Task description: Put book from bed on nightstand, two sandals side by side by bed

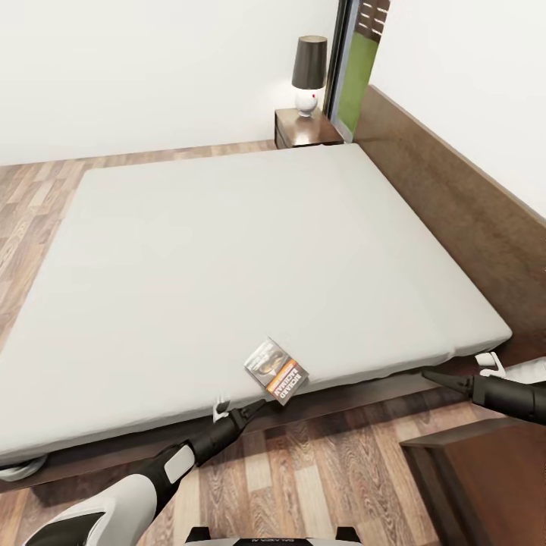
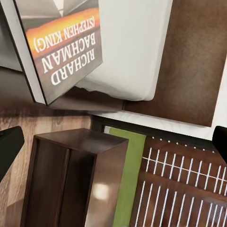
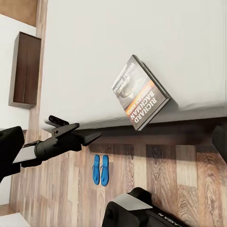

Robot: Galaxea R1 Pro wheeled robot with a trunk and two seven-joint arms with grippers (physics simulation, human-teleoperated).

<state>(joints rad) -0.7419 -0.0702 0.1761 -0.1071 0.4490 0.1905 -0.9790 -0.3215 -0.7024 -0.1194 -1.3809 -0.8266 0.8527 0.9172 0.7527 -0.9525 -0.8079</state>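
The bed (image 1: 227,258) is big and low, with a flat, smooth, pale grey mattress on a dark brown wood frame. The floor (image 1: 334,470) beside it is light brown wood planks. A small, square, shiny dark wood nightstand (image 1: 303,127) stands at the bed's far corner with a lamp (image 1: 309,72) on top. Two flat blue sandals (image 3: 100,169) lie side by side on the floor near the bed. The thin book (image 1: 277,370) with an orange band sits at the bed's near edge, tipped up, maybe hanging over. The left fingers (image 1: 236,409) are spread apart just beside the book, holding nothing. The right fingers (image 1: 466,373) look empty; how wide they are, I cannot tell.
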